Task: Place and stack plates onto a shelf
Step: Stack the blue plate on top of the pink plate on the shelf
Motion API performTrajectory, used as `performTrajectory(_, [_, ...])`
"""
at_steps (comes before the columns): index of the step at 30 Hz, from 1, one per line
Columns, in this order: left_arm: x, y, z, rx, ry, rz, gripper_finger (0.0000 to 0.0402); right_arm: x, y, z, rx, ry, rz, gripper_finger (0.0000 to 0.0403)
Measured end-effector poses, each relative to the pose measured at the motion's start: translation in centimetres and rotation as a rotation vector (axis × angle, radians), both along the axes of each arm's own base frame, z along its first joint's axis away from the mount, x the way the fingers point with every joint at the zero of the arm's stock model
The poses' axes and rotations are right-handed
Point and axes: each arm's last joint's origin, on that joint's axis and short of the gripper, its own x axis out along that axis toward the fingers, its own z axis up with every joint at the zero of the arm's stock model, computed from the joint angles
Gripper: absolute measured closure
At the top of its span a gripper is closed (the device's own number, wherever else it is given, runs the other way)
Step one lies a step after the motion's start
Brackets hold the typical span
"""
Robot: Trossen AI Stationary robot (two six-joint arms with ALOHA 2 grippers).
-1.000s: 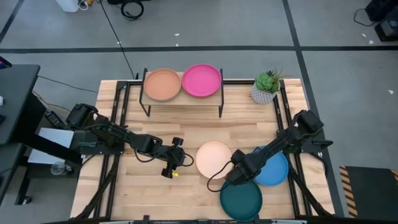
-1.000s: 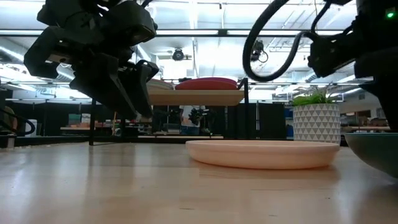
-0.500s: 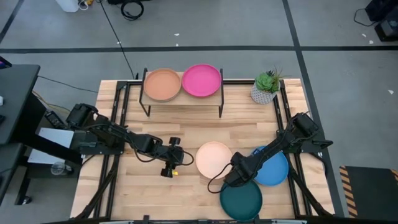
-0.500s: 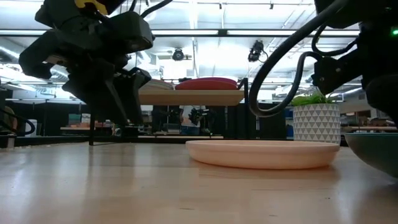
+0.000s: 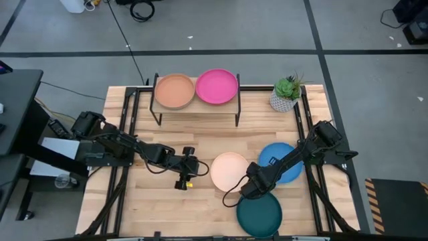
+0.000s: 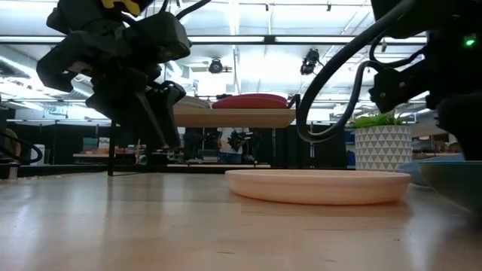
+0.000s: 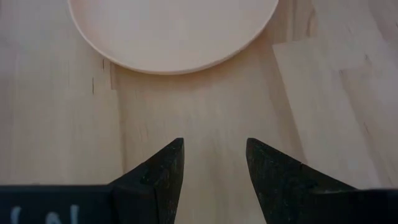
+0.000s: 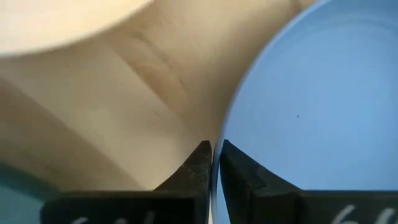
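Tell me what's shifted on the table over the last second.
The blue plate, pinched at its rim by the right tool, has slid toward the shelf side and now lies clear of the dark teal plate. The left tool crept slightly closer to the peach plate, fingers open. The peach plate, the teal plate, the two plates on the shelf and the plant stayed put.

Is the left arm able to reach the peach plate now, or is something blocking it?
Probably yes. The left gripper is open, pointing at the peach plate, with only bare table between them. The right gripper holds the blue plate on the other side.
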Motion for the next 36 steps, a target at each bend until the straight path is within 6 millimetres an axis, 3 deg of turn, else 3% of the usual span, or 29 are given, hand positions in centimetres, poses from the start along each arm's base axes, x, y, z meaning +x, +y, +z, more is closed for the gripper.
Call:
performTrajectory(12, [-0.2,-0.3,-0.1,0.017,0.011,-0.029,0.0221,0.5,-0.8,0.0,-0.023,0.009,0.183,0.0380])
performTrajectory(28, [1.6,1.0,1.2,0.113,-0.184,-0.127,0.0221,-0.4,-0.1,0.3,-0.061,0.057,0.311,0.0380])
performTrajectory(32, [1.9,1.8,1.3,0.113,-0.196,-0.097,0.0221,-0.6,-0.2,1.6,-0.082,0.140,0.309,0.0380])
performTrajectory(36, [2.2,2.5,1.5,0.108,-0.229,-0.069,0.0221,0.0,0.1,4.5,-0.086,0.125,0.352,0.0380])
